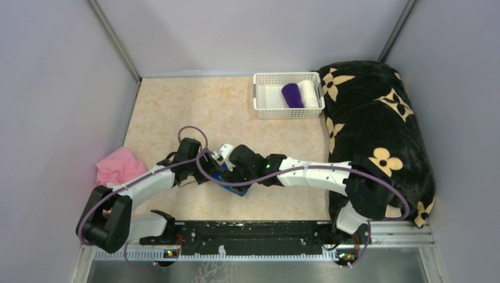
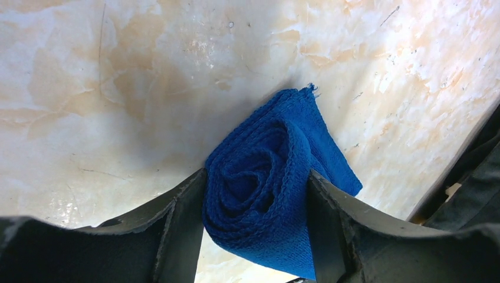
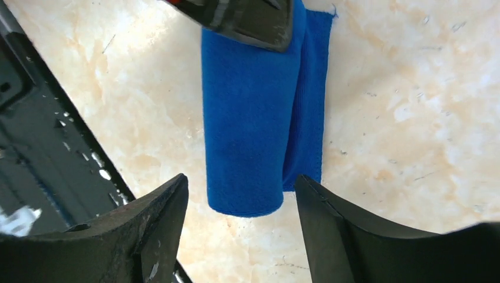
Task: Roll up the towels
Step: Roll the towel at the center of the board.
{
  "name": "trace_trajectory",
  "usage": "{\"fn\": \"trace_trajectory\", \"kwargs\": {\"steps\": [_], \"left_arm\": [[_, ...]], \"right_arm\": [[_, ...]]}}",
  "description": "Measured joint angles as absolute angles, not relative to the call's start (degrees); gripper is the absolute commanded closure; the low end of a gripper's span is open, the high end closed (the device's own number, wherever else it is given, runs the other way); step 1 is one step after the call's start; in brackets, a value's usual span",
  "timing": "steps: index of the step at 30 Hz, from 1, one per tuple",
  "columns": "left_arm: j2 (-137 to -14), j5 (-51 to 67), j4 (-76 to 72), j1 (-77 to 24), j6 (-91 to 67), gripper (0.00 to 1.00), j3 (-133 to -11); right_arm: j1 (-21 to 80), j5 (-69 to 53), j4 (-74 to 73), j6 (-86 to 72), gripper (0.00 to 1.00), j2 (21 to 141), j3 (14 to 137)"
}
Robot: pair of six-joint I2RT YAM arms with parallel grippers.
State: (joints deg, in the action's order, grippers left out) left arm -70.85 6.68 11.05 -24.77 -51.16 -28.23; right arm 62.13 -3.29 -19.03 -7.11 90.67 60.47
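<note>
The bright blue towel (image 2: 265, 177) is rolled into a tight spiral, with a short flat tail on the table. My left gripper (image 2: 253, 230) is shut on one end of the roll, a finger pressing each side. In the right wrist view the blue roll (image 3: 247, 124) lies lengthwise ahead of my right gripper (image 3: 242, 212), which is open and empty just short of its near end. From above, both grippers meet over the blue towel (image 1: 234, 187) at the front middle. The purple towel (image 1: 291, 95) and the cream-white towel (image 1: 308, 92) lie rolled in the white basket (image 1: 265, 112).
A big black plush blanket with beige flowers (image 1: 377, 130) fills the right side. A pink cloth (image 1: 118, 167) lies bunched at the left wall. The black base rail (image 1: 253, 233) runs along the near edge, and shows at the left of the right wrist view (image 3: 35, 130).
</note>
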Motion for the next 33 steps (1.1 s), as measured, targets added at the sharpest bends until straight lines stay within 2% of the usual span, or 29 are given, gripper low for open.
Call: {"fn": "trace_trajectory", "kwargs": {"steps": [4,11,19,22,25,33], "left_arm": [[-70.94,6.48,11.68,-24.95,-50.72,0.34,-28.58],[-71.29,6.37,12.47,-24.99,-50.26,0.32,-29.19],[-71.33,6.00,13.72,-25.06,-49.45,0.20,-30.22],[-70.35,5.34,14.76,-25.06,-49.12,0.15,-30.37],[-67.55,3.81,16.93,-25.06,-49.08,0.13,-30.37],[-58.81,1.26,20.82,-25.04,-49.65,0.13,-30.24]], "right_arm": [[70.13,9.76,-19.81,-2.33,0.32,91.33,62.46],[76.73,21.96,-18.52,2.66,0.35,101.62,66.19],[76.84,29.39,-17.06,5.78,0.60,108.16,66.19],[75.13,26.33,-16.91,5.32,0.61,107.68,66.11],[70.98,17.45,-17.39,3.84,0.61,105.71,65.98],[60.03,-7.86,-16.62,-1.72,0.62,103.90,65.63]]}}
